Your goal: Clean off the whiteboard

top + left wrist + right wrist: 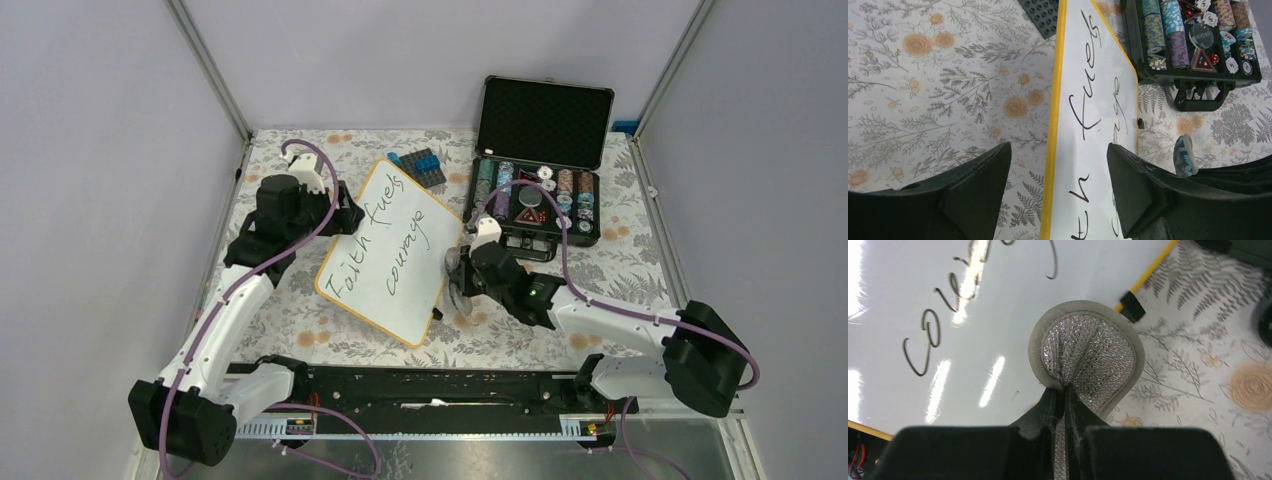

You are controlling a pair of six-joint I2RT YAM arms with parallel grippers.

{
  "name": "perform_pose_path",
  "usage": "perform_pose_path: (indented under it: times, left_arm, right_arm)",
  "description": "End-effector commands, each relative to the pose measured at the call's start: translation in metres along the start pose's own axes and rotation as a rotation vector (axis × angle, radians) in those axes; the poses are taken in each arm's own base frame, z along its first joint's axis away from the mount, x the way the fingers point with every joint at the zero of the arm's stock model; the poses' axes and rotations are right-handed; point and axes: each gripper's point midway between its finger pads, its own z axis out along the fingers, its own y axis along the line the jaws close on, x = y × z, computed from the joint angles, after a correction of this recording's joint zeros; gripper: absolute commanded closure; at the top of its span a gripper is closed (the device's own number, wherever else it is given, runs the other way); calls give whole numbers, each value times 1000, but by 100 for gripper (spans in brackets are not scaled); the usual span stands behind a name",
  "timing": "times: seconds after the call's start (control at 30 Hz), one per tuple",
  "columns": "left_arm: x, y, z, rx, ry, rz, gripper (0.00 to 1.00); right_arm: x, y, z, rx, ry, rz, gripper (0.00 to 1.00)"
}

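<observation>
Step in hand, as judged: eraser brought to the board, wiping not yet begun, black handwriting intact. Right gripper clenched on round sparkly scrubbing pad, whiteboard lying just beyond and left of its fingertips; left gripper released, jaws apart astride the board's yellow rim. Next move: press pad onto writing and sweep across, board steadied against sliding.

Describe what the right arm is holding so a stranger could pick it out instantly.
Find the whiteboard in the middle of the floral table. By its right edge, the right gripper pinches a round pad in its jaws. Unlike the poker chips in the case beyond, it has a sparkly silver face and a grey rim.
</observation>
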Motion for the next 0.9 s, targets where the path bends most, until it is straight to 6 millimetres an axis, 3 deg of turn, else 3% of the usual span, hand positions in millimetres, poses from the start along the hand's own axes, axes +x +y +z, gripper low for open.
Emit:
perform_pose_path:
  times: [0.0,0.13,0.47,0.67,0.87]
  left_arm:
    - [-5,-8,-3,33,7,-16,26]
    - [10,2,-3,-5,40,0,33]
    - [18,6,-1,-6,36,36,49]
    - [21,3,3,23,51,37,57]
    - [24,4,5,20,56,42,64]
  right_arm:
    - [-39,29,4,-94,-95,-61,100]
    - [-58,31,10,-96,-140,-99,100]
    - [-99,23,39,-161,-119,-60,100]
    - [-124,13,49,-128,-169,-58,98]
    - [-145,-8,80,12,-178,-180,100]
